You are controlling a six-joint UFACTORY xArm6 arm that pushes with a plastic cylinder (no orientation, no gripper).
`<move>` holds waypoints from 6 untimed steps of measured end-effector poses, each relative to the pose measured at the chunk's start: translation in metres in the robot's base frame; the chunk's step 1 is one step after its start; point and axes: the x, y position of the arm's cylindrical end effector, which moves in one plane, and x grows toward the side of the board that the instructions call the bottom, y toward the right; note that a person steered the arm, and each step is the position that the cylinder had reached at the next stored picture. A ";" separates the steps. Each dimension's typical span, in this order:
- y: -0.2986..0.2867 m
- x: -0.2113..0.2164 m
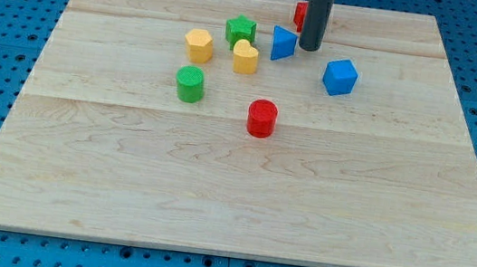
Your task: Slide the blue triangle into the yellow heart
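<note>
The blue triangle (282, 43) lies near the view's top centre of the wooden board (240, 197). The yellow heart (245, 57) sits just to its lower left, a small gap between them. My tip (309, 47) stands on the board just right of the blue triangle, close to its right edge; I cannot tell if it touches. The dark rod rises out of the view's top.
A green star-shaped block (240, 31) sits just above the yellow heart. A yellow hexagon (199, 45) lies left of the heart, a green cylinder (190, 84) below it. A red cylinder (261, 118), a blue cube (339, 77), and a red block (300, 14) behind the rod are nearby.
</note>
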 end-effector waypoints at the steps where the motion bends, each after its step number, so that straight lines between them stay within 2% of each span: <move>1: -0.101 -0.009; 2: -0.119 0.006; 3: -0.086 0.010; 5: -0.063 0.060; 6: -0.073 0.105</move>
